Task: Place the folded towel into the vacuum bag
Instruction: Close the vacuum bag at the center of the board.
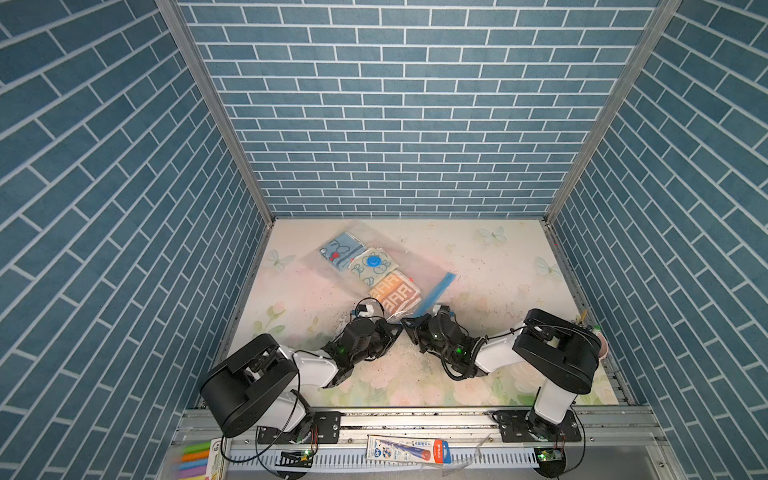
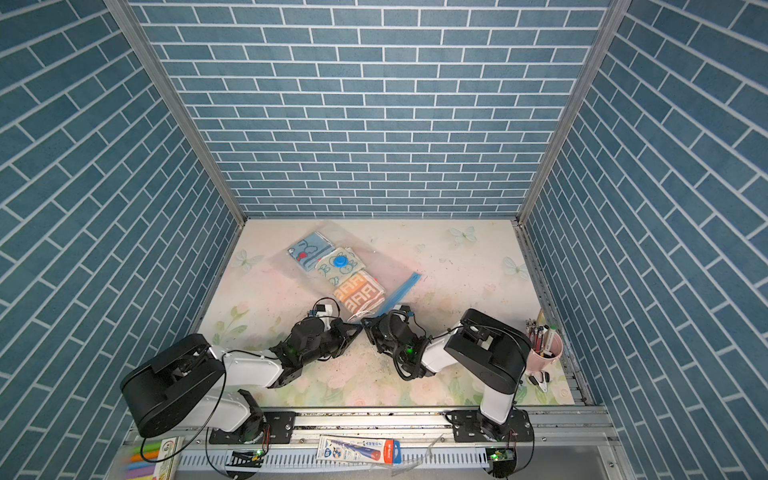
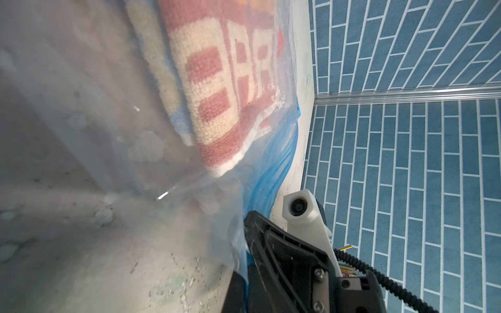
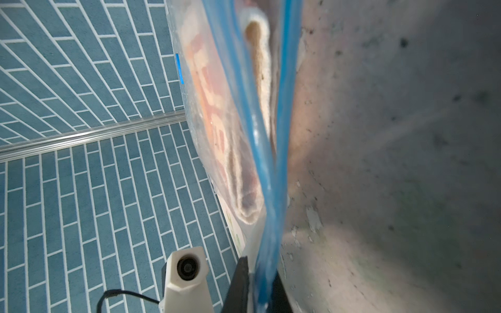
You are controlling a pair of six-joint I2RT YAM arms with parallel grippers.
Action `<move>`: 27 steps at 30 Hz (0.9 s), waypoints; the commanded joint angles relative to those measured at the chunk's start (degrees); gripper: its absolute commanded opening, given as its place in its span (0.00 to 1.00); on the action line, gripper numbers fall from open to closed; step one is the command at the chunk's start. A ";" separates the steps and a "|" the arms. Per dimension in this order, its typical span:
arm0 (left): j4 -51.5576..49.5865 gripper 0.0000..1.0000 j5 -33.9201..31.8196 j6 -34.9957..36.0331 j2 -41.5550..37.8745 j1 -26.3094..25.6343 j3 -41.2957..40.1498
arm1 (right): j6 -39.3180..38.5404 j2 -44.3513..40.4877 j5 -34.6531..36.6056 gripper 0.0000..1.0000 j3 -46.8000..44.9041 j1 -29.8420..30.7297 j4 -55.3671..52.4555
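Blue brick-pattern walls [image 1: 407, 124] are enclosing a table [image 1: 478, 365] with a pale floral cover. On it the vacuum bag [image 1: 409, 257] is lying flat, and we are taking its round blue valve cap [image 1: 373, 261] as our reference. Three towels are showing through the clear plastic in one row. A cream towel [image 1: 360, 272] is sitting directly under the cap, and a light blue towel [image 1: 340, 249] is lying just beside the cap toward the back wall. The orange folded towel [image 1: 395, 295] is lying just beside the cap toward the arms, inside the bag. The blue zip strip [image 1: 436, 293] is running along the bag edge beyond the orange towel from the cap.

Both grippers are meeting at this zip end of the bag, well apart from the cap. The left gripper [image 1: 395, 329] is closed, and in its wrist view we are seeing the plastic film caught between its black fingers [image 3: 271, 244]. The right gripper [image 1: 407, 322] is pinching the zip strip. In its wrist view the blue band is passing between its two fingers [image 4: 238, 287], which are standing nearly together with only the strip between them.
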 commanded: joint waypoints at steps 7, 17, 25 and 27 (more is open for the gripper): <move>-2.25 0.00 -0.32 1.09 -1.72 -0.01 -0.50 | 9.46 -1.64 3.24 0.00 -1.67 0.28 1.07; -9.26 0.00 -1.12 2.33 -8.34 0.01 -0.59 | 10.63 -4.99 9.21 0.00 -4.05 -0.02 -6.48; -14.89 0.00 -2.01 3.54 -14.34 0.02 -0.62 | 10.76 -7.82 13.54 0.00 -3.62 -1.38 -18.26; -16.69 0.00 -2.18 4.33 -15.45 0.02 -0.11 | 10.63 -7.52 13.95 0.00 -3.05 -1.95 -20.26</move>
